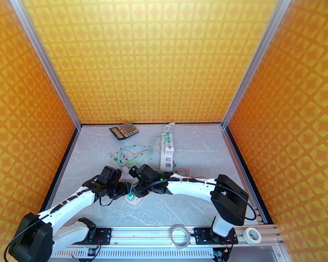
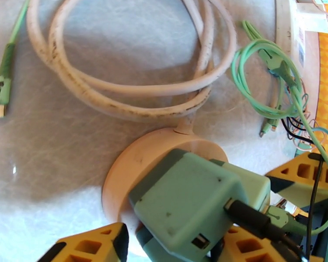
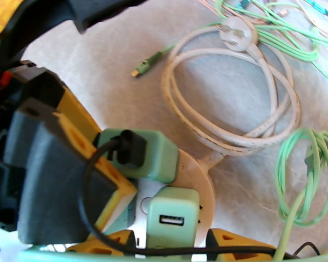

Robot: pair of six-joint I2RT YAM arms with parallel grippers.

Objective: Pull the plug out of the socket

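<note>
Two tools crowd the round socket (image 2: 133, 171): right tool (image 3: 170, 243) released around a green plug (image 3: 172, 212), left tool (image 2: 172, 247) of unclear grip.

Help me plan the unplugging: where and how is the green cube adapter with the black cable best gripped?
Probably the free flat sides of the green cube adapter, from above the round beige socket: it sticks up from there, and the black cable takes one face.

Socket (image 2: 124, 171) mostly hidden under plugs (image 2: 186, 201); calculator (image 1: 124, 130) keys too small to read.
</note>
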